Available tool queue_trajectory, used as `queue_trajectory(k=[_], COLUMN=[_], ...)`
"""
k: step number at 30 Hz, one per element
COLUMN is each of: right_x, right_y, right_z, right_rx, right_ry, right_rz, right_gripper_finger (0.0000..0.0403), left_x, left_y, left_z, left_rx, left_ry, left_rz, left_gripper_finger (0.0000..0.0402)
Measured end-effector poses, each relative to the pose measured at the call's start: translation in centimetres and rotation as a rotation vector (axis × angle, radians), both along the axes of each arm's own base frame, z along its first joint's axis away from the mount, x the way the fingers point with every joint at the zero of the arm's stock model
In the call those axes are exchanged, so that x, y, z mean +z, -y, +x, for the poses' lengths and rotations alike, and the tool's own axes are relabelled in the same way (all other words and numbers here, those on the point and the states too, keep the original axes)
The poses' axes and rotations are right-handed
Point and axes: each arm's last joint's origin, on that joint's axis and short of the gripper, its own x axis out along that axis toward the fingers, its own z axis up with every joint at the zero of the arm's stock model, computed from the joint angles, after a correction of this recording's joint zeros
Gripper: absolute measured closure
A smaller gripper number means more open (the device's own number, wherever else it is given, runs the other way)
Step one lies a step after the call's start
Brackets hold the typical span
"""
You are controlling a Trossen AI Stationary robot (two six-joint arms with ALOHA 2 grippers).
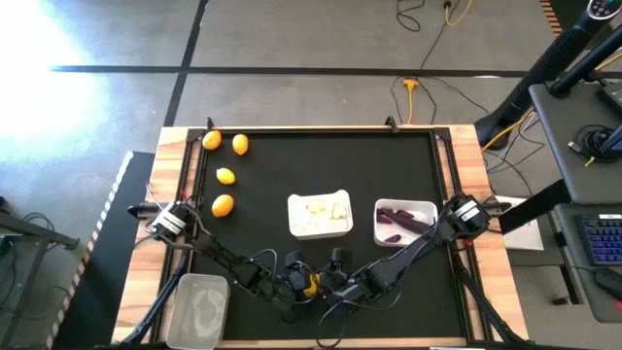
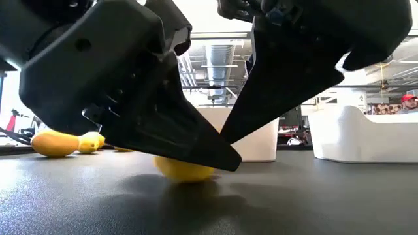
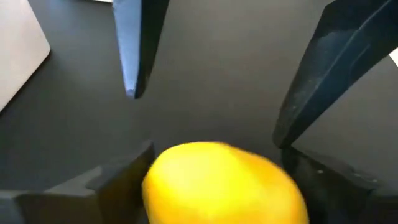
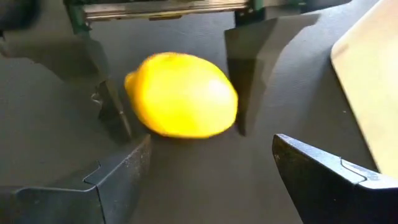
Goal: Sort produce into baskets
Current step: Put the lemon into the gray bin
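Note:
A yellow lemon (image 1: 309,284) lies on the black table near its front edge, at the middle. My left gripper (image 1: 297,282) reaches it from the left, with one finger on each side of it (image 3: 214,171). My right gripper (image 1: 337,284) faces it from the right, open and empty (image 4: 205,165), a little short of the lemon (image 4: 180,93). Several more lemons (image 1: 225,176) lie at the far left. One white tray (image 1: 319,216) holds garlic bulbs. The other white tray (image 1: 403,222) holds purple vegetables. The clear tub (image 1: 199,309) stands at the front left. My left gripper has the lemon between its two fingers (image 4: 115,115), one at each end of the fruit (image 4: 132,93). The fingers slant down from the table's left side. The lemon's underside (image 2: 183,175) rests on the table.
The two white trays stand just behind the grippers, the clear tub in front of the left arm. The two arms meet head-on at the front middle, their fingertips close together. Wooden rails edge the table.

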Motion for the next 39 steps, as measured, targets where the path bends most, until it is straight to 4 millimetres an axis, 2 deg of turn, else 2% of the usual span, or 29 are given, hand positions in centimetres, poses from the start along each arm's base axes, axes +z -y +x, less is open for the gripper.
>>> queue_trajectory(k=[7,10,16,19,22,25,32,35,39], right_x=[0.0,0.2,0.7,1.1,1.5,1.8,1.9,1.9,1.9], right_y=[0.0,0.0,0.1,0.1,0.2,0.3,1.2,1.9,2.3], right_z=[0.0,0.0,0.0,-0.1,0.0,0.1,0.7,1.0,1.2], right_rx=[0.021,0.020,0.020,0.019,0.015,0.012,-0.011,-0.029,-0.037], right_ry=[-0.003,-0.001,0.013,0.020,0.031,0.038,0.040,0.041,0.040], right_rz=[-0.028,-0.027,-0.019,-0.014,-0.009,-0.006,-0.007,-0.007,-0.008], right_gripper_finger=[0.0076,0.0076,0.0076,0.0076,0.0076,0.0076,0.0076,0.0076,0.0076], left_x=[0.0,0.3,1.3,3.0,5.6,8.3,13.3,14.0,13.1], left_y=[0.0,0.0,0.4,0.5,0.4,0.4,1.5,2.1,2.8], left_z=[0.0,-0.4,-1.4,-2.6,-4.9,-8.2,-16.2,-18.6,-21.1], left_rx=[0.001,0.000,-0.017,-0.027,0.005,0.032,0.029,0.040,0.095], left_ry=[-0.002,-0.027,-0.084,-0.130,-0.187,-0.270,-0.401,-0.417,-0.536], left_rz=[0.003,0.015,0.047,0.077,0.118,0.096,-0.184,-0.263,-0.285], left_gripper_finger=[0.0164,0.0190,0.0184,0.0183,0.0188,0.0189,0.0177,0.0177,0.0181])
